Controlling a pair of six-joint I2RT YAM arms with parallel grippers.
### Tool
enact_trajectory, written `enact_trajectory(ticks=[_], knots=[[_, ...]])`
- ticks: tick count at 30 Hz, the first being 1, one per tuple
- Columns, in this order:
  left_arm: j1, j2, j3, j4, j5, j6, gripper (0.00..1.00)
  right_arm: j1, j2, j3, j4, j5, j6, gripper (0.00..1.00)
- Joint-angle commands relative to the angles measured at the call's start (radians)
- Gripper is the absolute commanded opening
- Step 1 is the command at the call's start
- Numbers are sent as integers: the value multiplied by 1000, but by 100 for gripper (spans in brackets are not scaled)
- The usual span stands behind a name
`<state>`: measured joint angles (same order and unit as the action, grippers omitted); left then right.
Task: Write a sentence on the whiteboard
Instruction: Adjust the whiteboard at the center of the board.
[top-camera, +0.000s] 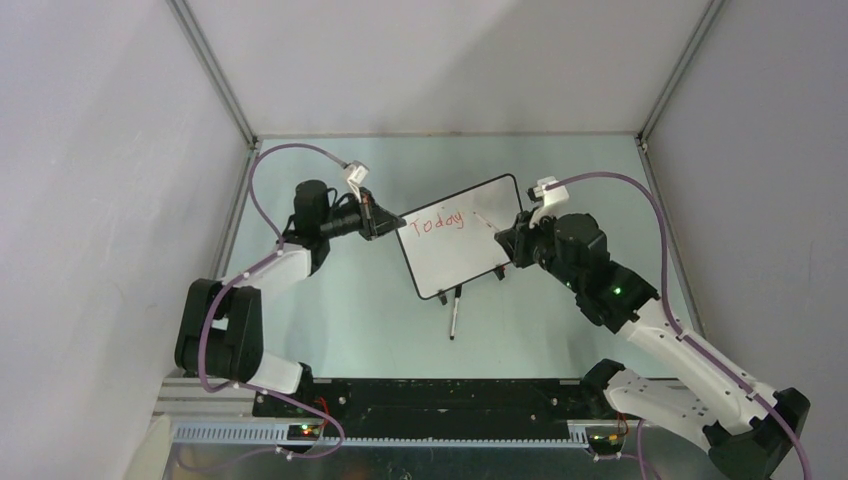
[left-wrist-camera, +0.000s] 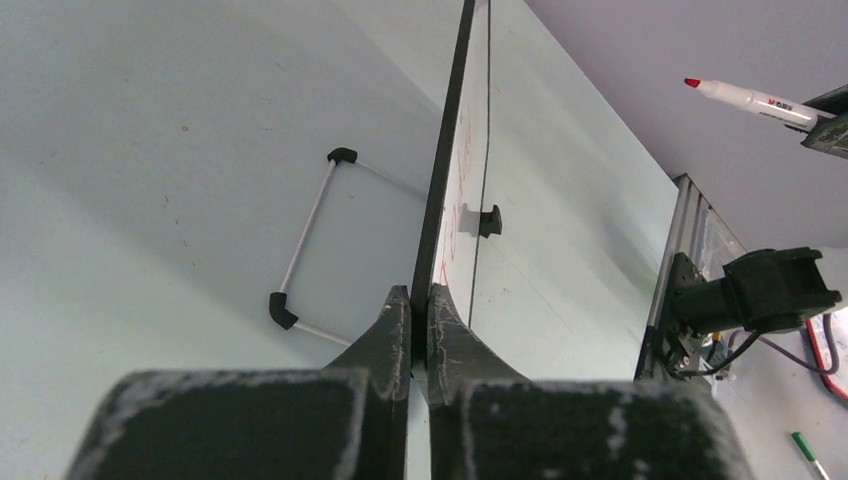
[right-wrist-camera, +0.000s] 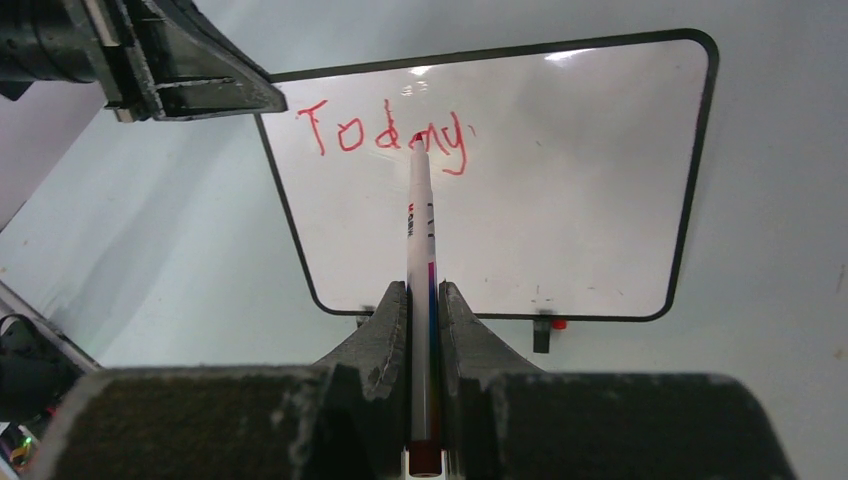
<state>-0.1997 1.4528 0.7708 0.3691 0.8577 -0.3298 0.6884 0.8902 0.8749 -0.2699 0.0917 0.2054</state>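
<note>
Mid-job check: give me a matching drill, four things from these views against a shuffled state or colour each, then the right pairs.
Things:
1. left tool
2. right tool
3. sentence
4. whiteboard frame

States or colours:
A. shut on the marker
B. black
C. red, reads "Today"
D. shut on the whiteboard's edge

Pairs: 1-D, 2-A, 3-C, 4-B.

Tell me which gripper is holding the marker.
The right gripper: shut on the red marker, tip toward the whiteboard. The left gripper is instead shut on the whiteboard's edge.
</note>
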Motion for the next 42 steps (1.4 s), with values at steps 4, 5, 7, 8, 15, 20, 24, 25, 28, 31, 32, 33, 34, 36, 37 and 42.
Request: enact_trajectory(ticks=[4,5,7,8,15,20,24,25,28,31,32,33,34,36,37,42], knots=[[-1,-62,-74,23,-176,2,0,-19,50,52,-12,34,-17,0],[-1,-64,-78,32,-184,0,0,-20,67,68,-22,32,-19,0],[-1,-67,-83,47,-183,-8,0,-21,93,86,-33,27,-26,0],[-2,-66,-85,50,-184,-14,0,-21,101,90,-36,26,-27,0],[-2,-26,-75,85,-181,-66,0,-40,197,177,-70,25,-51,0],[-4,1,-50,72,-175,-54,0,-43,272,261,-94,10,-66,0],[-3,28,-36,58,-162,-35,0,-63,323,307,-103,3,-68,0],[-3,36,-25,42,-155,-25,0,-78,328,312,-104,-6,-64,0],[-3,44,7,-13,-142,-2,0,-106,325,314,-109,-18,-44,0],[-3,38,30,-74,-141,17,1,-115,300,282,-73,-4,-31,0],[-3,33,30,-82,-142,23,6,-120,283,263,-64,0,-23,0],[-4,22,23,-86,-144,25,20,-124,266,255,-50,1,-20,0],[-4,8,9,-84,-146,22,28,-131,258,245,-47,4,-11,0],[-3,-18,-12,-76,-156,16,47,-142,229,230,-39,12,3,0],[-3,-26,-20,-73,-170,14,62,-145,204,224,-33,17,14,0],[-14,-120,-119,0,-241,-68,99,-181,98,136,23,52,47,0]])
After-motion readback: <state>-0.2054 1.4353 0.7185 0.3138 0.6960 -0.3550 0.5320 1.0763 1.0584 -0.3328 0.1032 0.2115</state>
